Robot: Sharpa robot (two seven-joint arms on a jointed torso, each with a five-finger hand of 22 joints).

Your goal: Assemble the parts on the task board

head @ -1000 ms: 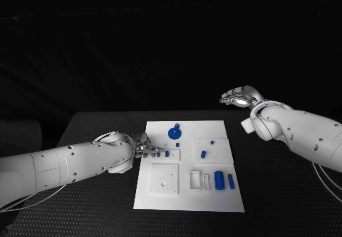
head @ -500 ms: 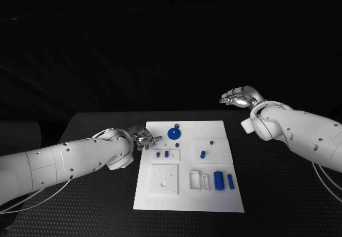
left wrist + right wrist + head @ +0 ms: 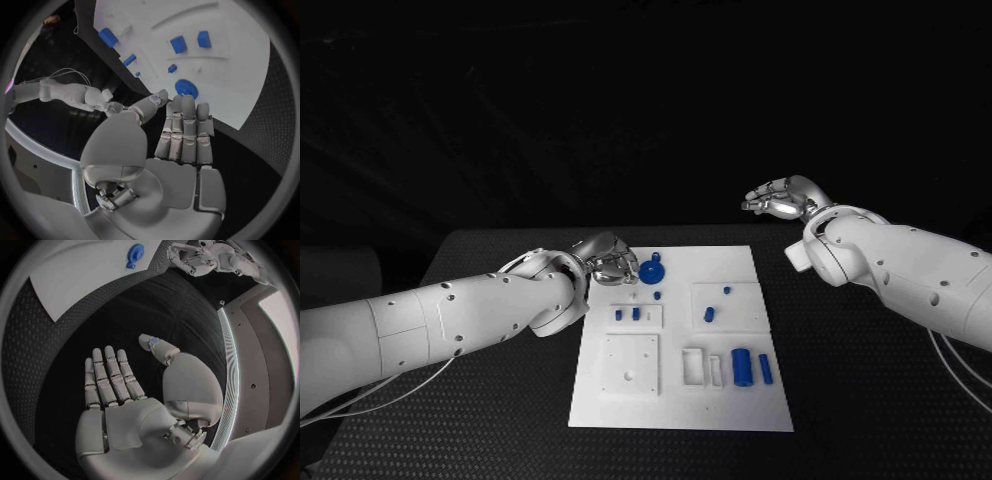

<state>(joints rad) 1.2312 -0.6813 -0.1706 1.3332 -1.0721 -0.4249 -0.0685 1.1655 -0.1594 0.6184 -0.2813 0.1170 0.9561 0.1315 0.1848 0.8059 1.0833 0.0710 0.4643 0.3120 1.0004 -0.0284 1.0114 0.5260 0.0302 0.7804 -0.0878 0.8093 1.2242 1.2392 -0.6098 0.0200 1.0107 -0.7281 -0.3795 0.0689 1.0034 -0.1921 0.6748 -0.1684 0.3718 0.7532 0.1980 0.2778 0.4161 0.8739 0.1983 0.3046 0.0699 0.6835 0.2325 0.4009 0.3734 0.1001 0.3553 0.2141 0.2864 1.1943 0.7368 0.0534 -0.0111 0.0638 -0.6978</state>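
Round blue part just beside left hand — apart.

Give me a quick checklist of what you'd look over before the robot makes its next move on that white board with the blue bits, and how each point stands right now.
1. Left hand free to pick something up: ok, fingers straight, nothing in it.
2. Right hand free: ok, fingers spread, holding nothing.
3. Right hand out of the way: ok, it hangs beyond the task board's far right corner, off the board.
4. Left hand close to a part: ok, it sits at the board's far left corner beside the round blue disc.
5. Blue parts unobstructed: ok, the pieces in the middle and the two cylinders near the front lie uncovered.
6. Which slot each part fits: cannot tell.
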